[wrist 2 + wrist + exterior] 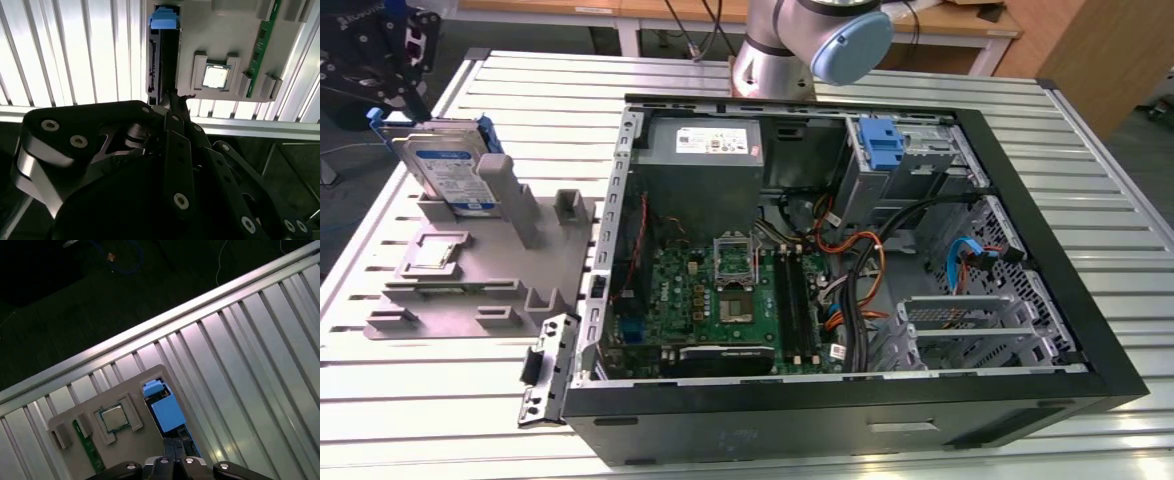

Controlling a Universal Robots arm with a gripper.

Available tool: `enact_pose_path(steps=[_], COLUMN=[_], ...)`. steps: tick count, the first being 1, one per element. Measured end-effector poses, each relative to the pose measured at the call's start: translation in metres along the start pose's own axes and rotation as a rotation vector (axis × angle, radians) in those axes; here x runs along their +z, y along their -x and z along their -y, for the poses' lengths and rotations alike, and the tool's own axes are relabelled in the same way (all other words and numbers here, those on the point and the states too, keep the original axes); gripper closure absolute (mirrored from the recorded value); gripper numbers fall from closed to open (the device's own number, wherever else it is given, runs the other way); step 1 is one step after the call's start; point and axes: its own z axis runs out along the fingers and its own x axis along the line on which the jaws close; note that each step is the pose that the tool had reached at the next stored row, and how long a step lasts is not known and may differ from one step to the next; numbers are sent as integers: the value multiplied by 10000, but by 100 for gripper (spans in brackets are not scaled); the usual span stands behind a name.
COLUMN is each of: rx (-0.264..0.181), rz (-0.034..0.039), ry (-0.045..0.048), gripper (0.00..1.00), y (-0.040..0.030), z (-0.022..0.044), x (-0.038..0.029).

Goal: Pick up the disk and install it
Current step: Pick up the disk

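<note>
This looks like a robotics lab or test workshop set up for computer assembly. The work surface is a ribbed silver aluminium-profile table (1067,150), with the grey-and-blue jointed base of a robot arm (781,50) standing at its far edge. An open black metal desktop computer case (1101,340) lies on its side on the table, its green motherboard (720,300) and coloured wiring exposed. Beside it, a grey moulded plastic fixture (467,290) presents loose parts in slots: a flat silver metal disk with blue plastic rails (450,165) standing on edge, and a square silver processor chip (216,76). Light wooden benches (961,20) line the background.
</note>
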Motion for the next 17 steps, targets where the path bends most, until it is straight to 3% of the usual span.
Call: enact_pose_path(steps=[17], rx=[-2837], rz=[-125], ry=[65], gripper=[89], y=[0], z=[0], x=[14])
